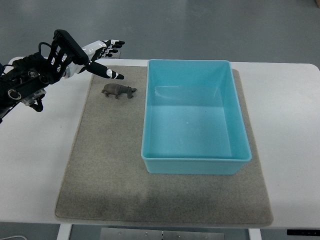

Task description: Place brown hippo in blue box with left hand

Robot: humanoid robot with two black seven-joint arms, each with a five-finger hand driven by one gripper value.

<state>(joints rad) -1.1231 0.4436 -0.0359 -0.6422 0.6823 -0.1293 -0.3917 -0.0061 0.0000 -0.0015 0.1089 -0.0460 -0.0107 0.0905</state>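
Brown hippo (118, 91) stands on the mat (100, 165), upper left of frame, beside the blue box (240, 150). Left hand (97, 57) hovers above it, fingers spread, empty. Expect light, rigid plastic (probably slick); pinch it across the belly.

Smooth, slightly glossy turquoise plastic for the blue box (196, 117), with soft reflections of light on its floor and inner walls; matt, dull brown, probably rubber or plastic, for the brown hippo (119, 91). Coarse, felt-like grey-beige cloth for the mat (105, 165), rough and without shine, lying on the smooth, matt white top of the table (290, 130). Black matt frame parts with exposed cables and glossy white plastic shells with black fingertips on the left hand (95, 57).
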